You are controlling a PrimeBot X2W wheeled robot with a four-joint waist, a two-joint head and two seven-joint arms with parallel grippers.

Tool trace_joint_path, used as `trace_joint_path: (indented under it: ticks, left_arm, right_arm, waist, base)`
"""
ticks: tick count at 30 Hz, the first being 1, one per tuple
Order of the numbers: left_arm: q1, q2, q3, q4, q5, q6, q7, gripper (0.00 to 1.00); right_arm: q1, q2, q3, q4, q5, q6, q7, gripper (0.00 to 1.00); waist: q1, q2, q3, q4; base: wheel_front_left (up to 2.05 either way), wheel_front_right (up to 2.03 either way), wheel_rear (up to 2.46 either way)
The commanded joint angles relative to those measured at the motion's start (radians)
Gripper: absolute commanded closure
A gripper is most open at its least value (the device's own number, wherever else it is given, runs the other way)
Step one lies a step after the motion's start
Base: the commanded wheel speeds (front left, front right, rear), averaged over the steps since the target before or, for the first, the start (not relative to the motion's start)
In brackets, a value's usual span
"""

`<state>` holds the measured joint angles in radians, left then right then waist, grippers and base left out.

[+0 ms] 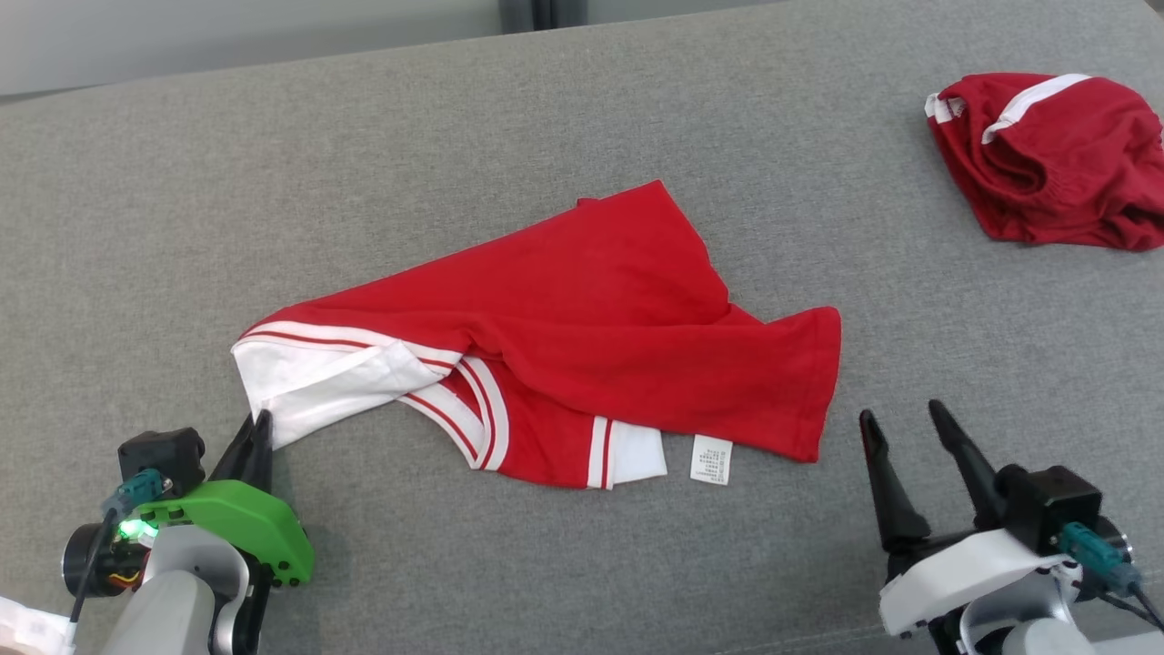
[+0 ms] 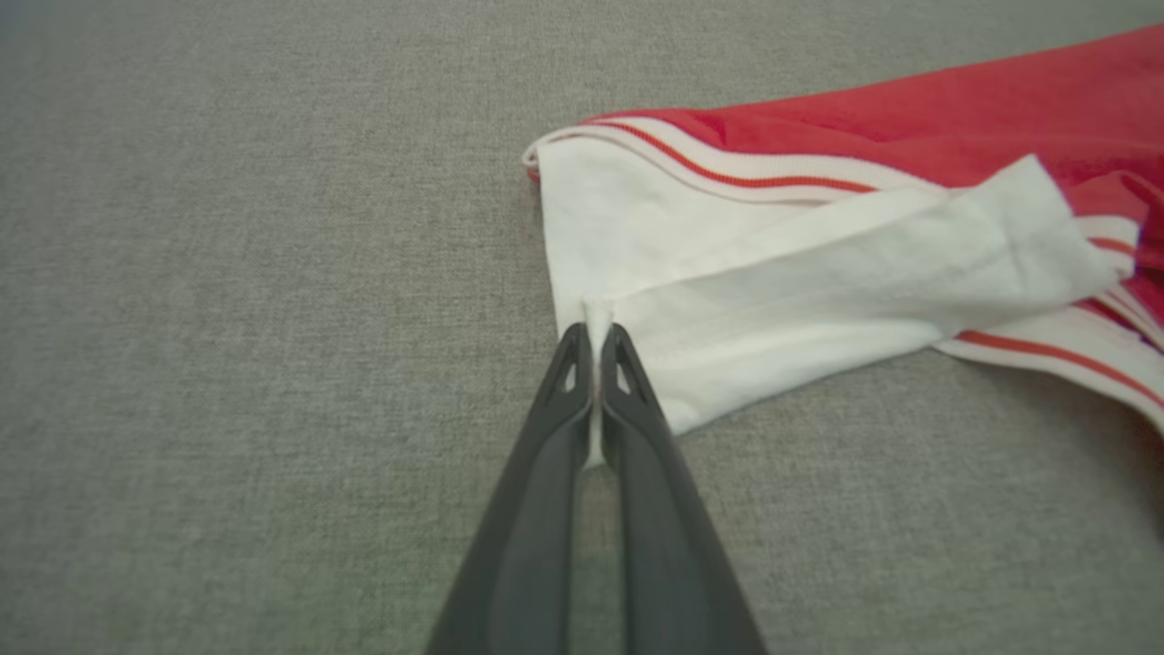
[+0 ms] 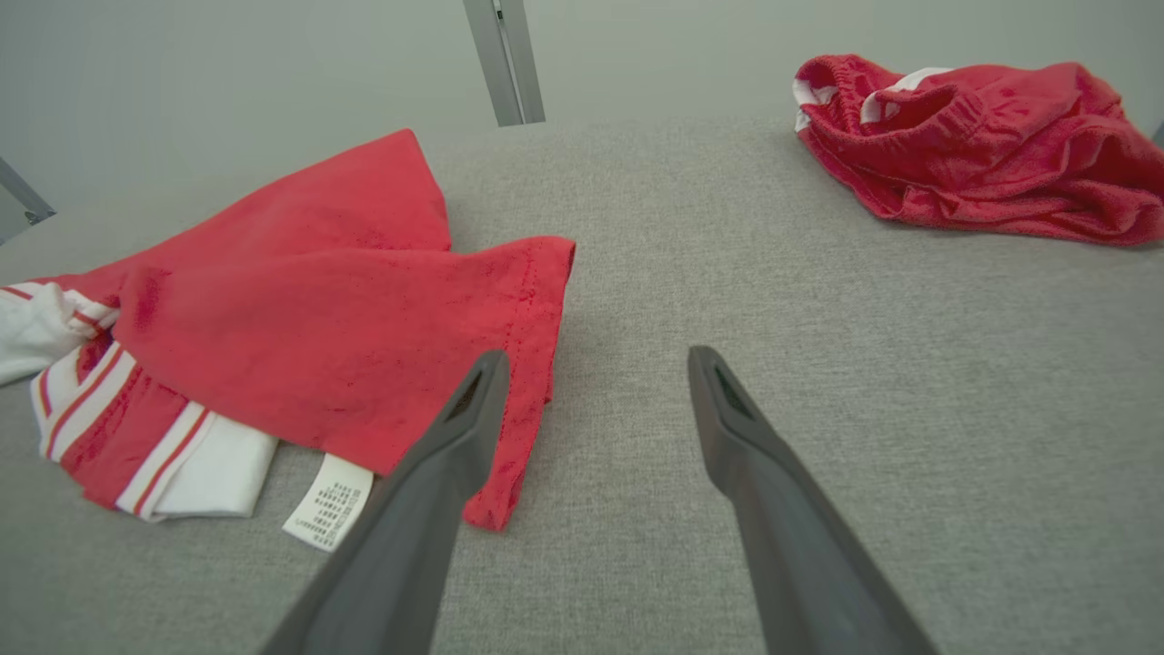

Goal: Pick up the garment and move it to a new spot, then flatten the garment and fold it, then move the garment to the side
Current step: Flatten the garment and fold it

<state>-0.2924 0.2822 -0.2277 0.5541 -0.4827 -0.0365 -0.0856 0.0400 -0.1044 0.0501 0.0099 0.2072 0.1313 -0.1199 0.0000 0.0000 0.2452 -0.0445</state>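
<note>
A red garment point(image 1: 591, 318) with white, red-striped trim lies crumpled in the middle of the grey surface; a white care label point(image 1: 711, 458) sticks out at its near edge. My left gripper point(image 1: 262, 420) is shut on the garment's white corner at the lower left; in the left wrist view the white cloth point(image 2: 727, 309) is pinched between the closed fingers point(image 2: 627, 400). My right gripper point(image 1: 900, 420) stands open just right of the garment's red hem point(image 3: 536, 364), touching nothing. In the right wrist view the left finger point(image 3: 455, 437) overlaps the hem.
A second red garment point(image 1: 1055, 159) with white trim lies bunched at the far right point(image 3: 982, 136). The grey fabric surface point(image 1: 273, 182) stretches wide around both. A pale wall and a metal post point(image 3: 505, 59) stand behind the far edge.
</note>
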Motion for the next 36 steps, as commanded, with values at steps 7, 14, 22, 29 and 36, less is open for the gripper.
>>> trace_joint_path:
  ticks: [7,14,22,29,36]
  left_arm:
    - [-0.019,-0.006,-0.005,0.002,0.003,0.004,-0.03,1.0]
    - [-0.029,-0.02,-0.017,0.014,0.012,0.004,-0.071,1.0]
    - [-0.001,-0.003,0.008,-0.101,0.036,0.033,-0.161,1.0]
    - [-0.011,0.018,0.073,-0.442,0.121,0.059,-0.179,1.0]
    - [-0.063,0.041,0.123,-0.75,0.222,0.091,-0.179,1.0]
  right_arm:
    - [-0.045,0.002,0.096,0.194,0.051,-0.001,-0.019,0.0]
    - [-0.142,-0.004,0.155,0.371,0.092,-0.001,-0.024,1.0]
    - [-0.179,-0.034,0.074,0.289,0.107,-0.001,-0.115,1.0]
    - [-0.2,-0.081,-0.029,0.009,0.034,-0.001,-0.103,1.0]
    - [-0.27,-0.144,-0.132,-0.281,-0.035,-0.001,0.0,1.0]
  waist:
    - [0.0,0.0,0.013,0.023]
    - [0.0,0.0,0.016,0.046]
    - [0.0,0.0,-0.004,0.055]
    - [0.0,0.0,-0.036,0.062]
    - [0.0,0.0,-0.109,0.066]
  base:
    - [0.0,0.0,0.0]
    - [0.0,0.0,0.0]
    - [0.0,0.0,0.0]
    - [0.0,0.0,0.0]
    - [0.0,0.0,0.0]
